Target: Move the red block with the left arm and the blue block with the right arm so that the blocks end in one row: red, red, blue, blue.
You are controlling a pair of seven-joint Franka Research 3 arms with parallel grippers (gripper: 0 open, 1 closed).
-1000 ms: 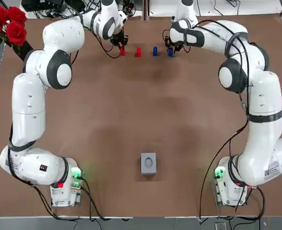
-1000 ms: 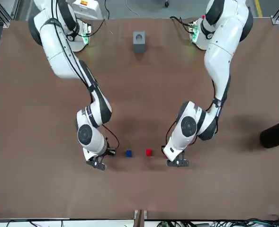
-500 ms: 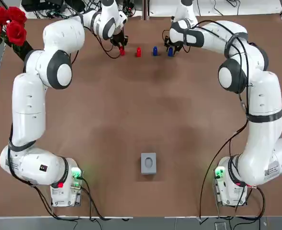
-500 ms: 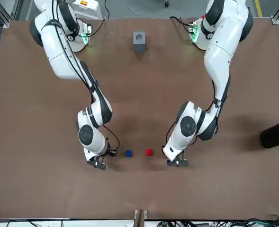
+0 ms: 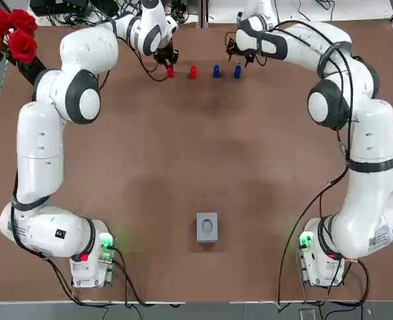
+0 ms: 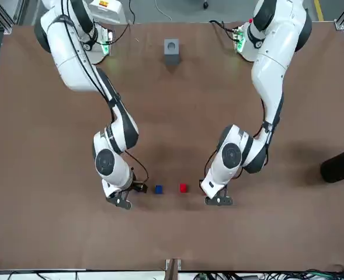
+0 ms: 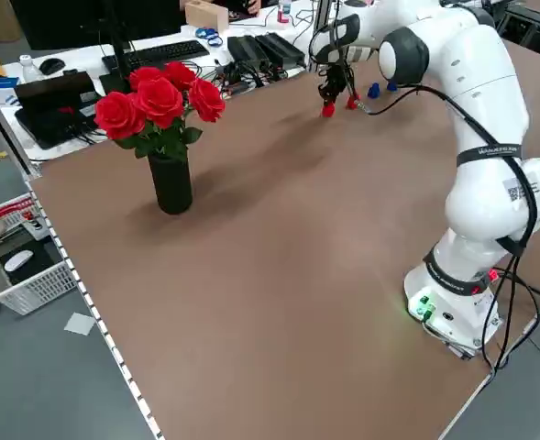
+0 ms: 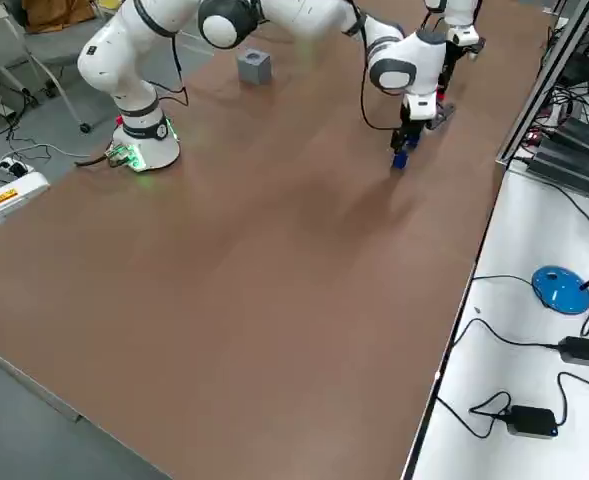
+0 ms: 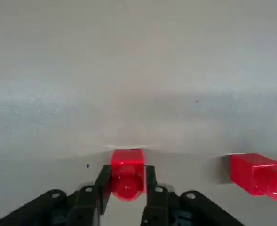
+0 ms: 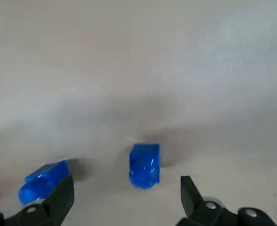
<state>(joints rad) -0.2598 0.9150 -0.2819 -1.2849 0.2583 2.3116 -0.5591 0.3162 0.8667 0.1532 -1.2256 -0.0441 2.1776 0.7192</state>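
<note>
Four small blocks stand in one row near the far edge. From the left they are a red block (image 5: 170,71), a second red block (image 5: 193,72), a blue block (image 5: 216,71) and an outer blue block (image 5: 237,71). My left gripper (image 5: 169,64) is shut on the outer red block (image 9: 127,176), its fingers (image 9: 103,182) pressed against both sides. My right gripper (image 5: 237,59) hangs open just behind and above the outer blue block (image 10: 144,165), which stands free on the table. The inner blue block (image 10: 44,181) sits beside it.
A grey box (image 5: 207,227) rests near the arm bases in the middle. A black vase of red roses (image 5: 9,32) stands at the far left corner. The table's far edge (image 5: 203,27) lies just behind the row, with cables and desks beyond.
My right gripper has drawn back from the outer blue block toward the far edge and now stands open clear of it. The left gripper and the red blocks have not moved.
</note>
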